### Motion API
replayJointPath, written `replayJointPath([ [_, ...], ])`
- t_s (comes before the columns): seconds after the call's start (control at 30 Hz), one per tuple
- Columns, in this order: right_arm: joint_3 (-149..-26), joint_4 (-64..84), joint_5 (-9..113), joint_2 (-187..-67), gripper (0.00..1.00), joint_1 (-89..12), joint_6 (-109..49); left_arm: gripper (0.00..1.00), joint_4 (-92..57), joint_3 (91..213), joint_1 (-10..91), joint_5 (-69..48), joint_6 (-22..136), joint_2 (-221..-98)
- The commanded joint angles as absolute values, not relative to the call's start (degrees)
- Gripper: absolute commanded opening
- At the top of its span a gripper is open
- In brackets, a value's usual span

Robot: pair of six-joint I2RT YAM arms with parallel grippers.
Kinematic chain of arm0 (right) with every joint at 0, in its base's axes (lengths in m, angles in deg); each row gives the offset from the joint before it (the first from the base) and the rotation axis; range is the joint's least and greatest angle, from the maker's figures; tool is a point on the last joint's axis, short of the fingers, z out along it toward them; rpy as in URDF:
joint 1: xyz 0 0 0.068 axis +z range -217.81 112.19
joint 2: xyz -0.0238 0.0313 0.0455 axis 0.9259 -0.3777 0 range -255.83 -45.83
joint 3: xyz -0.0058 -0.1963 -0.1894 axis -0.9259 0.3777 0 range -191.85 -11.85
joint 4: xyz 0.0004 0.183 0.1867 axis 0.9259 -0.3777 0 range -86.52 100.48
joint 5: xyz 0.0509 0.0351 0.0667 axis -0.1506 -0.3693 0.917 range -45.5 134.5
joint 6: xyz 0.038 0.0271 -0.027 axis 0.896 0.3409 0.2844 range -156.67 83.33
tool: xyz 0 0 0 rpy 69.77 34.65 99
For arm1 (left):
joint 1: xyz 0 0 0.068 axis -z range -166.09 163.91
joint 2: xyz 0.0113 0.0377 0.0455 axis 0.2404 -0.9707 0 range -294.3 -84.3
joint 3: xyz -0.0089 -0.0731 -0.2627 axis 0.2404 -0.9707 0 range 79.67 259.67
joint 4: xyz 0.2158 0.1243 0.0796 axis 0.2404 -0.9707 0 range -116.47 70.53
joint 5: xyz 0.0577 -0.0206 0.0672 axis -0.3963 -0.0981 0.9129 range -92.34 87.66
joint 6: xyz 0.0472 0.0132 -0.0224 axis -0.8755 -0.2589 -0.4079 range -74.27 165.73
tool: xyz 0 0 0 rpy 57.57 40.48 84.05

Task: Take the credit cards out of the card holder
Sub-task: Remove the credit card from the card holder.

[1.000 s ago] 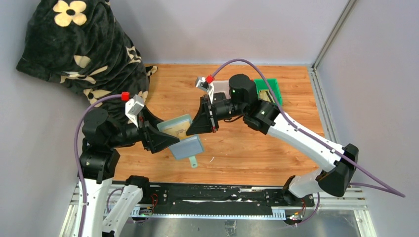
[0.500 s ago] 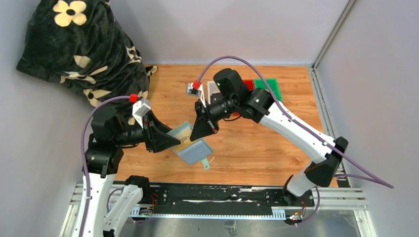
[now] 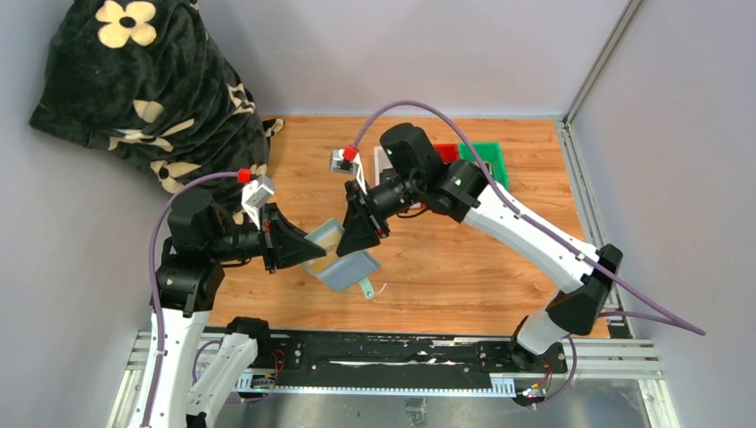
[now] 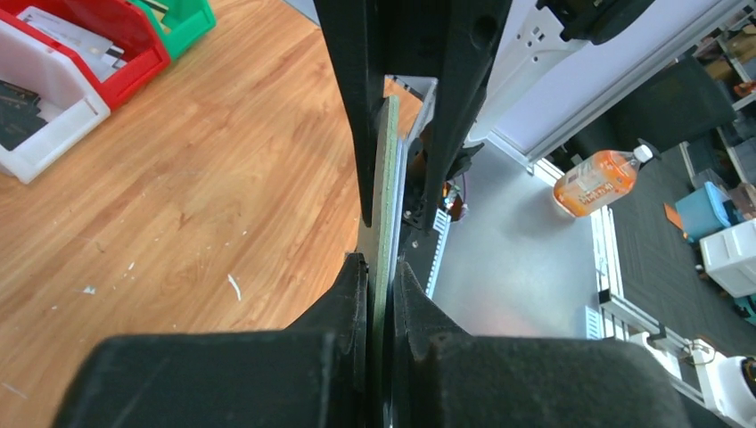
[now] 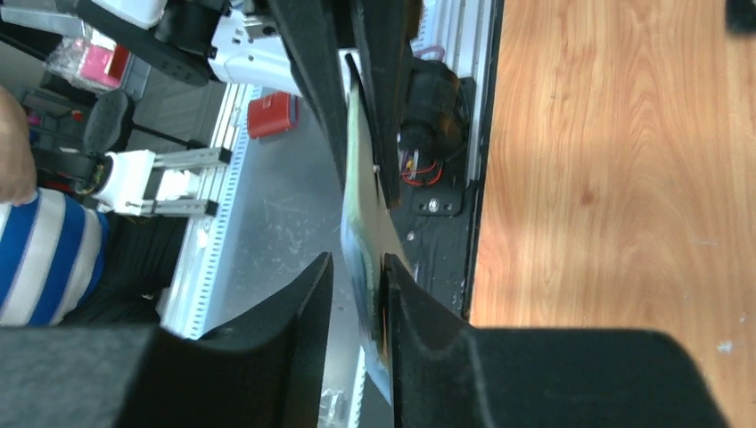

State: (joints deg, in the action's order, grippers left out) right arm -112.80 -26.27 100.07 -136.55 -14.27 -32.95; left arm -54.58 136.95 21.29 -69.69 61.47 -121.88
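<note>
The sage-green card holder (image 3: 343,260) hangs open above the wooden surface (image 3: 464,259), held between the two arms with its tab (image 3: 366,290) pointing down toward the near edge. The left gripper (image 4: 381,267) has its jaws pressed together on the holder's thin edge. The right gripper (image 5: 357,272) straddles the opposite edge, its jaws slightly spread, with a gap showing beside one finger (image 5: 316,294). Red (image 4: 107,45), green (image 3: 488,160) and white (image 4: 40,116) bins sit far right. A black flowered blanket (image 3: 143,89) fills the far left corner.
</note>
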Motion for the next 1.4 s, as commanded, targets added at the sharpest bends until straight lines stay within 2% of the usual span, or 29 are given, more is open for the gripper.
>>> replayJointPath([
  [0.0, -96.67, 0.58, 105.70, -128.51, 0.33, -14.63, -19.44, 0.00, -54.83, 138.42, 21.55, -69.10, 62.99, -122.13],
  [0.1, -82.12, 27.60, 104.08, -122.01, 0.35, -14.98, -6.52, 0.00, -53.01, 138.97, 21.58, -67.60, 65.69, -121.80],
  [0.17, -77.01, 36.50, 101.73, -119.85, 0.37, -14.99, -0.92, 0.00, -50.15, 138.79, 21.57, -65.57, 67.88, -121.11],
  [0.27, -73.36, 46.32, 101.08, -120.36, 0.34, -14.99, 7.28, 0.00, -42.63, 136.61, 21.55, -62.61, 73.30, -118.79],
  [0.37, -70.54, 57.33, 100.80, -121.81, 0.26, -15.03, 15.11, 0.00, -32.70, 132.71, 21.55, -60.91, 82.69, -116.42],
  [0.43, -70.67, 57.78, 100.72, -122.55, 0.13, -14.99, 16.34, 0.00, -31.91, 132.07, 21.61, -60.77, 83.21, -115.96],
  [0.5, -71.77, 53.15, 100.64, -122.56, 0.02, -15.30, 14.54, 0.00, -34.80, 132.61, 21.56, -61.31, 81.09, -116.10],
  [0.57, -73.43, 45.50, 100.62, -121.89, 0.00, -15.67, 10.19, 0.01, -39.78, 133.63, 21.55, -61.44, 77.40, -116.24],
  [0.67, -78.95, 25.16, 100.01, -120.75, 0.00, -15.70, -3.75, 0.36, -47.10, 134.80, 21.55, -62.20, 71.43, -116.33],
  [0.73, -83.51, 12.32, 100.15, -121.43, 0.00, -15.69, -11.30, 0.48, -48.52, 134.43, 21.57, -63.56, 69.11, -116.14],
  [0.77, -85.80, 5.46, 100.93, -122.25, 0.00, -15.69, -14.48, 0.50, -48.83, 134.14, 21.57, -63.93, 68.73, -116.12],
  [0.87, -92.62, -10.20, 102.49, -125.19, 0.00, -15.55, -22.21, 0.50, -48.85, 133.52, 21.56, -65.62, 68.06, -116.62],
  [0.97, -97.00, -18.41, 102.48, -128.01, 0.00, -15.18, -27.48, 0.45, -48.99, 133.04, 21.56, -68.07, 67.94, -117.94],
  [1.27, -106.30, -27.40, 101.63, -133.72, 0.00, -13.49, -33.42, 0.41, -49.08, 132.23, 21.59, -72.17, 69.27, -117.73],
  [1.37, -108.04, -27.48, 101.72, -134.81, 0.00, -12.92, -33.44, 0.37, -48.94, 131.29, 21.64, -72.20, 69.14, -117.12],
])
